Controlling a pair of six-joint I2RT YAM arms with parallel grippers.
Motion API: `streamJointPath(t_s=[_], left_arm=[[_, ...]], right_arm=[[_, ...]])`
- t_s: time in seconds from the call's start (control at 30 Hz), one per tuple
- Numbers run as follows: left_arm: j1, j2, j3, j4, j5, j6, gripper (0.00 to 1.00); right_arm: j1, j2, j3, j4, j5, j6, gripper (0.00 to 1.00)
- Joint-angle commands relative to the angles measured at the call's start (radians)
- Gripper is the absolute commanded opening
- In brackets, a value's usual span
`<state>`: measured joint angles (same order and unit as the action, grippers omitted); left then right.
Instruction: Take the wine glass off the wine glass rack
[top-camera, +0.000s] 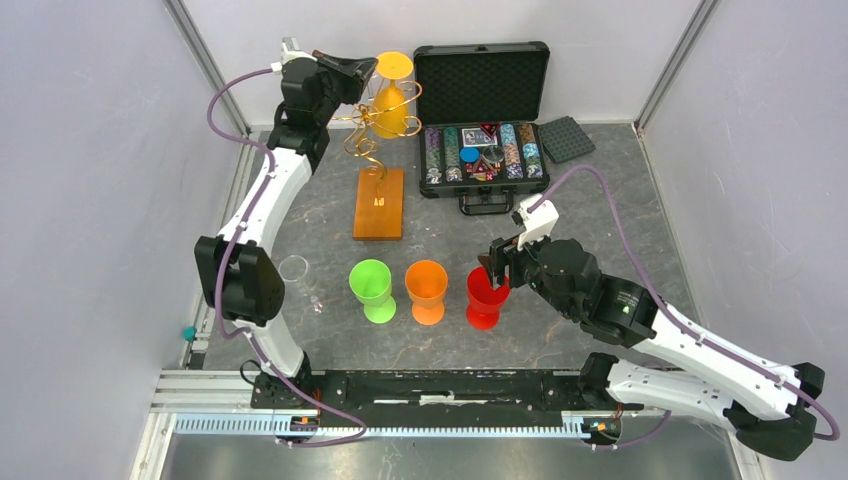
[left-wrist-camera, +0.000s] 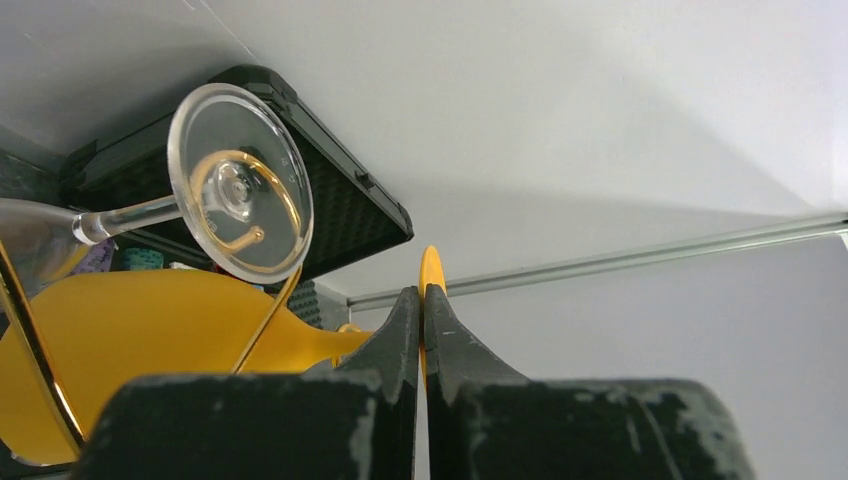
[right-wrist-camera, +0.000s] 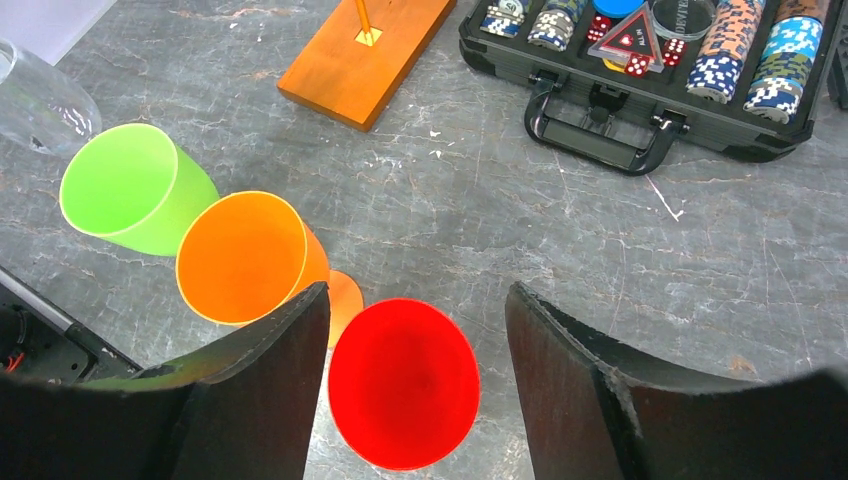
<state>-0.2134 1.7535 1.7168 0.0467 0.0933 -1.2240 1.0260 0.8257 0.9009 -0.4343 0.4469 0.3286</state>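
Note:
The wine glass rack (top-camera: 362, 135), golden wire on an orange wooden base (top-camera: 379, 203), stands at the back. A yellow wine glass (top-camera: 394, 105) hangs upside down on it. My left gripper (top-camera: 366, 72) is shut on the rim of the glass's foot (left-wrist-camera: 431, 272); the yellow bowl (left-wrist-camera: 150, 330) shows to the left in the left wrist view. A clear glass (left-wrist-camera: 240, 180) also hangs on a spiral arm. My right gripper (top-camera: 492, 268) is open just above an upright red glass (right-wrist-camera: 403, 383), whose bowl lies below the fingers, untouched.
Orange (top-camera: 427, 290) and green (top-camera: 371, 288) glasses stand left of the red one. A clear glass (top-camera: 296, 270) stands near the left arm. An open black chip case (top-camera: 482, 120) is right of the rack, with a dark foam pad (top-camera: 566, 138) beside it.

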Motion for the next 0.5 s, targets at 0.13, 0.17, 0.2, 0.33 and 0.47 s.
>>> streamJointPath(t_s=[0.13,0.17,0.2,0.33,0.47], left_arm=[[0.002,0.034,-0.014,0.148,-0.046,-0.102,0.02],[0.002,0.046,-0.006,0.155,-0.042,-0.109,0.02],[0.002,0.056,0.000,0.172,-0.036,-0.113,0.02],[0.000,0.111,0.042,0.203,-0.026,-0.126,0.02],[-0.003,0.169,0.081,0.259,0.019,-0.148,0.02]], right_arm=[[0.003,-0.019,0.005,0.017,0.042,-0.006,0.71],[0.003,-0.018,0.006,0.016,0.042,-0.007,0.71],[0.003,-0.014,0.008,0.016,0.041,-0.009,0.71],[0.003,-0.013,0.012,0.018,0.041,-0.005,0.71],[0.003,-0.014,0.012,0.019,0.041,0.000,0.72]])
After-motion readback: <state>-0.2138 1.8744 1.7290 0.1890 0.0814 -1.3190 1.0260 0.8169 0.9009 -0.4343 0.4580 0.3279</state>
